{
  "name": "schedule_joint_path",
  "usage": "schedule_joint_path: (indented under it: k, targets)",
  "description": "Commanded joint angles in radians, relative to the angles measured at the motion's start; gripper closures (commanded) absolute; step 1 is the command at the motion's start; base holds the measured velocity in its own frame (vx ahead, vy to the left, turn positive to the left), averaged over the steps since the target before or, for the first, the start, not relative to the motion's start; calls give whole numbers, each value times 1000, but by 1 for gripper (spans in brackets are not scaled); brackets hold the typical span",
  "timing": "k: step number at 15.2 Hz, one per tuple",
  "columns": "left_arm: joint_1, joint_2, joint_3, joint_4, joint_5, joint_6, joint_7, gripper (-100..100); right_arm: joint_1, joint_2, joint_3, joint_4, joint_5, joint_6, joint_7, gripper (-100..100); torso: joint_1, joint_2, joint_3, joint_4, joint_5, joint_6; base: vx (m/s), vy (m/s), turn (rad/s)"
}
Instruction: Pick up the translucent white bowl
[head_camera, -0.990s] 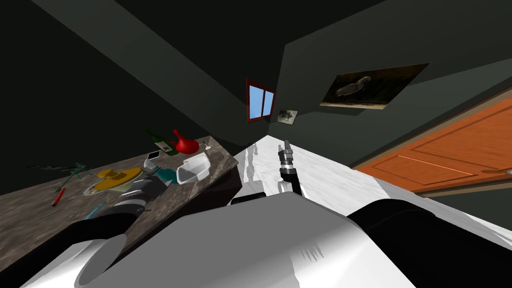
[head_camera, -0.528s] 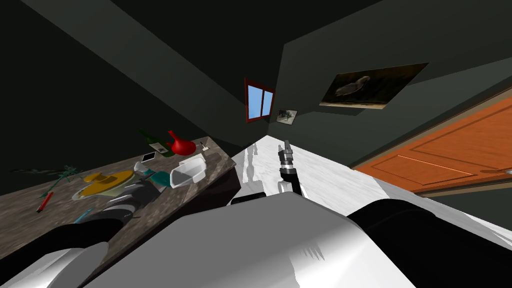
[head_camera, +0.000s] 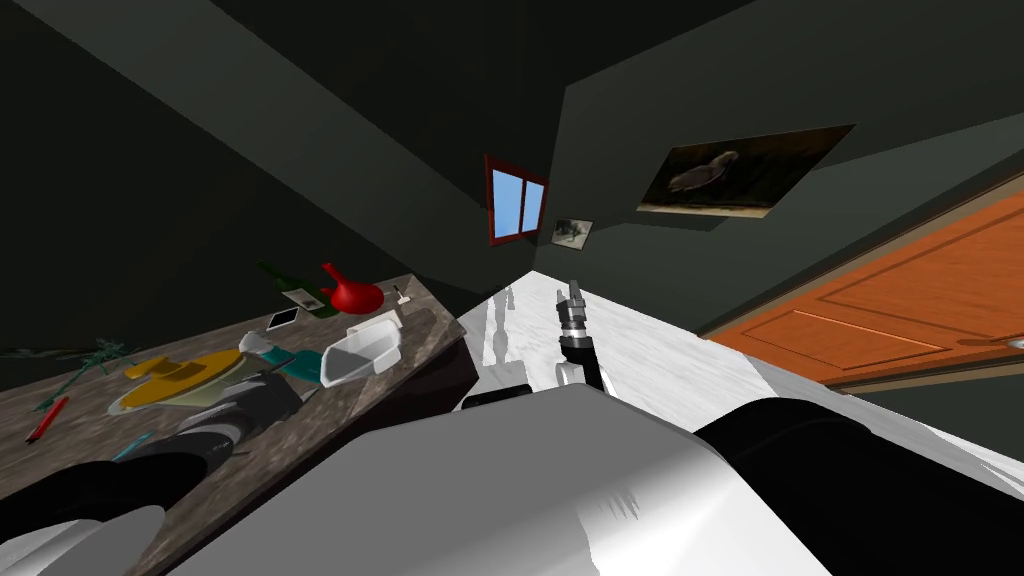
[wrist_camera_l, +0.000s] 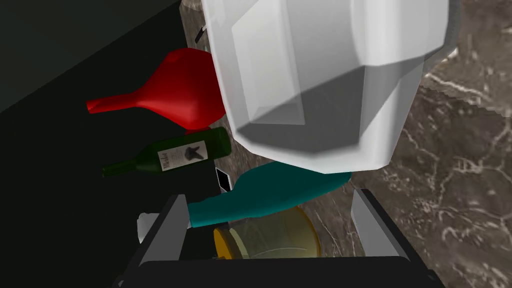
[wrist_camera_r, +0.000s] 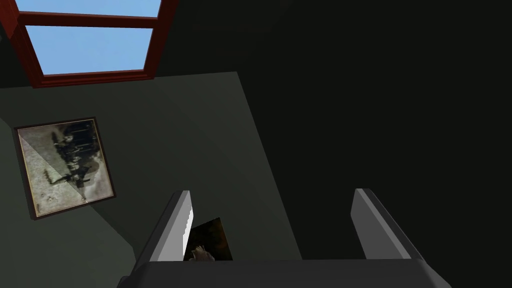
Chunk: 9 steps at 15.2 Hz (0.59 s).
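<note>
In the head view the bowl (head_camera: 358, 352) sits near the table's (head_camera: 428, 335) corner. The left wrist view shows the left gripper (wrist_camera_l: 272, 225) spread wide and empty, the bowl just past its tips and a teal vase (wrist_camera_l: 270, 192) across the gap. The right gripper (head_camera: 572, 298), well apart, is open and empty.

RB-Y1's arms up close: left forearm (head_camera: 235, 415) dark grey w/ pale ribbed bands, black joint & white-grey upper section behind; right forearm (head_camera: 577, 345) black w/ silvery ringed wrist. Left gripper (wrist_camera_l: 270, 195) & right gripper (wrist_camera_r: 270, 192): thin light-grey blade fingers (wrist_camera_r: 172, 230) on dark box bodies.
</note>
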Motion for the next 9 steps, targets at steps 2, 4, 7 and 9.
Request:
schedule_joint_path:
  k: [2,4,7,9]
  targets:
    - [7,6,18,-2,19,56,11,-100,0,0,0,0,0,0,0,0,0,0,0,0,0,0,34,-48,-14]
    - [19,18,47,-2,52,104,24,-100,0,0,0,0,0,0,0,0,-1,-1,-1,0,0,0,48,-64,-23]
    - [32,31,75,-3,86,161,38,-100,0,0,0,0,0,0,0,0,-1,-2,-1,0,0,0,45,-51,-17]
    - [43,42,103,-4,118,198,51,-100,0,0,0,0,0,0,0,0,-1,-1,-1,0,0,0,42,-44,-16]
